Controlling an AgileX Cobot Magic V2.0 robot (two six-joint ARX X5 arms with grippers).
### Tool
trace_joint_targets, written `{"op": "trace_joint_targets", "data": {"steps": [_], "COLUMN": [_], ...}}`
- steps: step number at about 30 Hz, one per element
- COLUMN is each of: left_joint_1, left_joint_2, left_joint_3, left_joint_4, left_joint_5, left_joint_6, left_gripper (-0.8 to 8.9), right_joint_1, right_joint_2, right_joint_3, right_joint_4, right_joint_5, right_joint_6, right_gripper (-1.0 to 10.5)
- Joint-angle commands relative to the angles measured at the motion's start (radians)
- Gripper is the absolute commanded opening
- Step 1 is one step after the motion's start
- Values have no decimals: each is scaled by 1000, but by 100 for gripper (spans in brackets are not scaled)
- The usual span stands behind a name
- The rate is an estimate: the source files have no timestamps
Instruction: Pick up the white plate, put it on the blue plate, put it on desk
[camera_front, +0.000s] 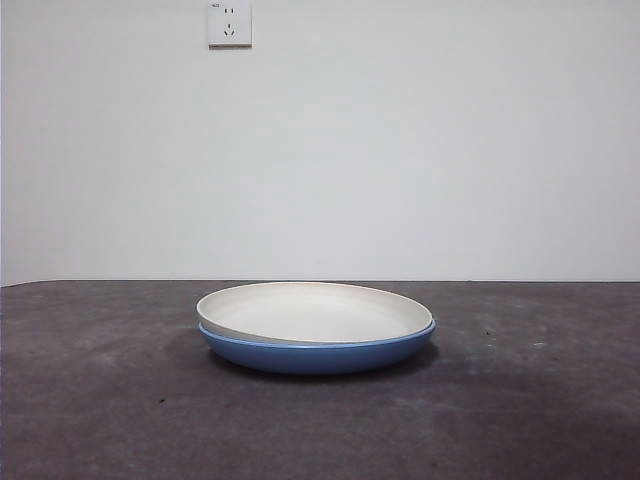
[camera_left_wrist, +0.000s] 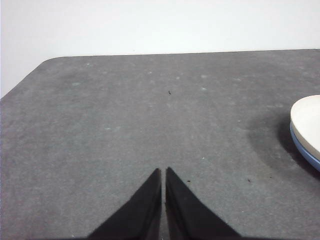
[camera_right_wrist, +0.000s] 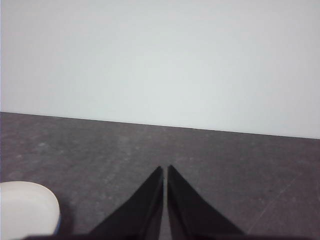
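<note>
Presently nested: white plate seated inside blue plate, slightly tilted, its rim riding a little higher on one side, cream interior bare. Both resting on desk, near the middle of the front view, with a soft shadow underneath. Rough mottled grey-brown surface all around the stack.

Left gripper pressed together, black fingers meeting in a thin seam, pinching nothing, hovering over bare desk. Off to one side of those fingertips and well apart from them: an edge of the white plate over a sliver of blue rim.

Right gripper likewise closed tight, fingers touching along their length, holding nothing. Off to the other side of these fingertips, and closer to the camera than the tips: a curve of white plate with a thin blue edge showing beside it, clear of the fingers.

Neither gripper visible from the front. Pale wall behind the desk, with a white wall socket high up.
</note>
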Motion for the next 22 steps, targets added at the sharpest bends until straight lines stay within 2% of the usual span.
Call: {"op": "trace_joint_targets", "data": {"steps": [1,11,22], "left_joint_1": [2,2,2], "left_joint_2": [-1,-1,-1], "left_joint_3": [-20,-20,-20], "left_joint_4": [-8,-8,-8], "left_joint_5": [-2,-2,-2], "left_joint_6": [-3,-3,-3], "left_gripper": [16,16,16], "right_joint_1": [-1,-1,-1], "right_joint_2": [-52,-156,-184], "right_joint_3": [-89,-254,-256], "right_joint_4": [53,67,-130], "right_joint_5": [23,64,66], "right_joint_6": [19,62,62], "right_gripper": [8,8,8]}}
